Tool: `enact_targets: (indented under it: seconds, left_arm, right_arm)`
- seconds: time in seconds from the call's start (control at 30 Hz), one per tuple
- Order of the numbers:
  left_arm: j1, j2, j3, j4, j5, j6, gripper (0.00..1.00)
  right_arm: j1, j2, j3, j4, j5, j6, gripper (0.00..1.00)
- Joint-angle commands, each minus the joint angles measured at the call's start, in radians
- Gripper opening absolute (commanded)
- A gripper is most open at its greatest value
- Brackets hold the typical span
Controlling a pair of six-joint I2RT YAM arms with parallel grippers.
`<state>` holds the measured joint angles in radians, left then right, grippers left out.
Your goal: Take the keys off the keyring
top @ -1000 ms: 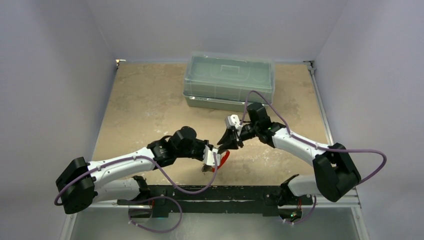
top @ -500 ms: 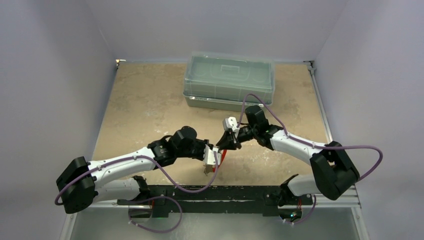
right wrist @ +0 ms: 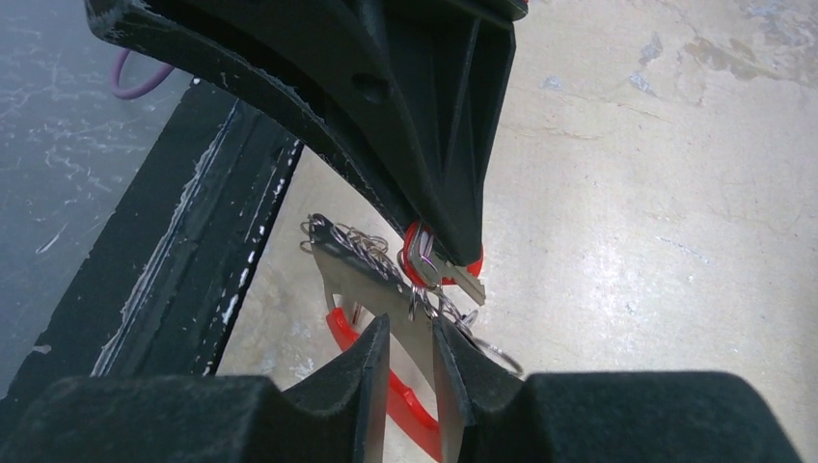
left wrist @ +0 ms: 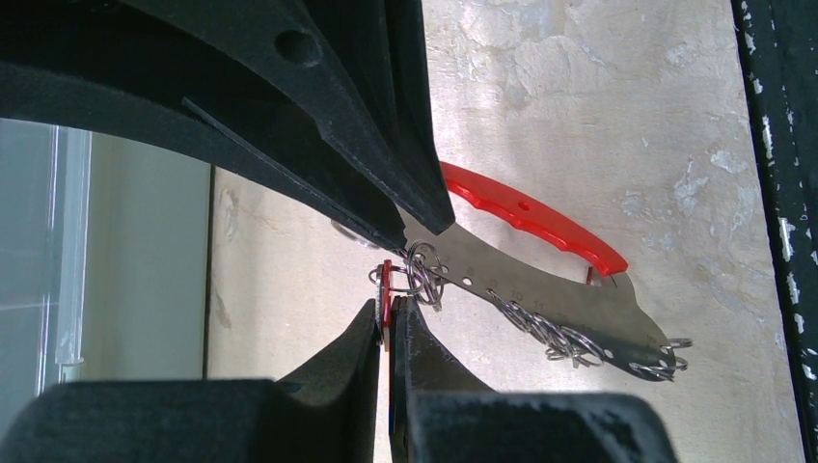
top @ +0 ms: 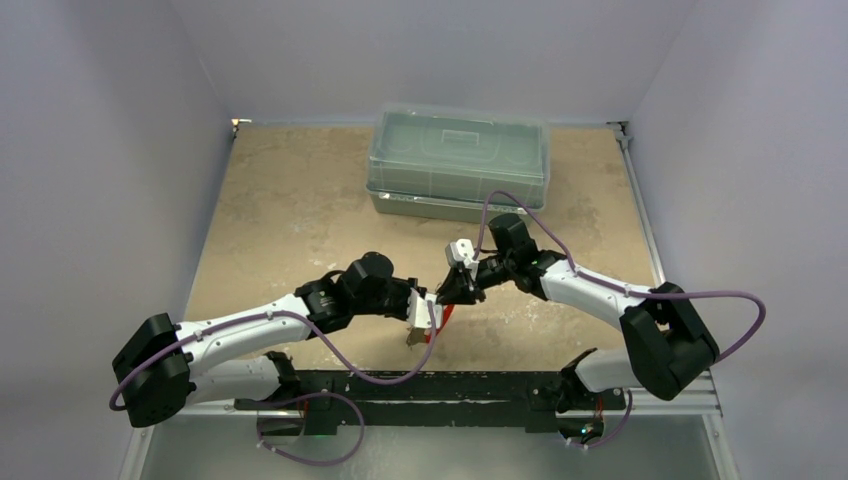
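Jaws of the left gripper (left wrist: 388,313) pinch the red-headed key (left wrist: 385,289); those of the right gripper (right wrist: 410,333) are parted at the keyring (left wrist: 540,289) just beside. Tangled wire loops (left wrist: 422,273) crowd between them, the clear box (top: 458,160) well beyond.

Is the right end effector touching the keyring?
Touching. In the right wrist view, the right end effector has its fingers parted at the metal plate of the keyring.

left arm (top: 250,330) stretched low toward centre, wrist turned inward | left gripper (left wrist: 388,311) fingers pinched tight on red-headed key (left wrist: 385,287) | right arm (top: 592,285) stretched low toward centre | right gripper (right wrist: 412,333) fingers slightly open at keyring (right wrist: 359,273) plate | gripper tips nose to nose, nearly touching
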<state>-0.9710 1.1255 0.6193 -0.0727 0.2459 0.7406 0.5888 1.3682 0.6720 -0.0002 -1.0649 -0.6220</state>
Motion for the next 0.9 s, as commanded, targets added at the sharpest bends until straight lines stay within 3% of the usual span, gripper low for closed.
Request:
enact_targets:
  seconds: [0.0,0.17,0.47,0.63,0.73,0.87]
  left_arm:
    - [0.001,-0.018,0.011,0.057,0.005,-0.028,0.00]
    - [0.003,-0.013,0.017,0.057,0.004,-0.031,0.00]
    - [0.008,0.001,0.026,0.096,-0.006,-0.057,0.00]
    - [0.027,0.010,0.035,0.097,-0.006,-0.075,0.00]
    - [0.039,0.006,0.040,0.089,-0.002,-0.083,0.00]
    - [0.048,-0.013,0.036,0.074,-0.002,-0.079,0.00]
  right_arm:
    - [0.002,0.000,0.025,0.032,-0.001,0.005,0.27]
    - [0.013,0.008,0.020,0.085,0.006,0.042,0.31]
    - [0.033,0.017,0.011,0.109,0.012,0.053,0.28]
    - [0.035,0.020,0.003,0.108,0.031,0.037,0.18]
    - [0.035,0.018,0.005,0.098,0.021,0.021,0.00]
    - [0.032,0.008,0.012,0.076,0.032,0.002,0.00]
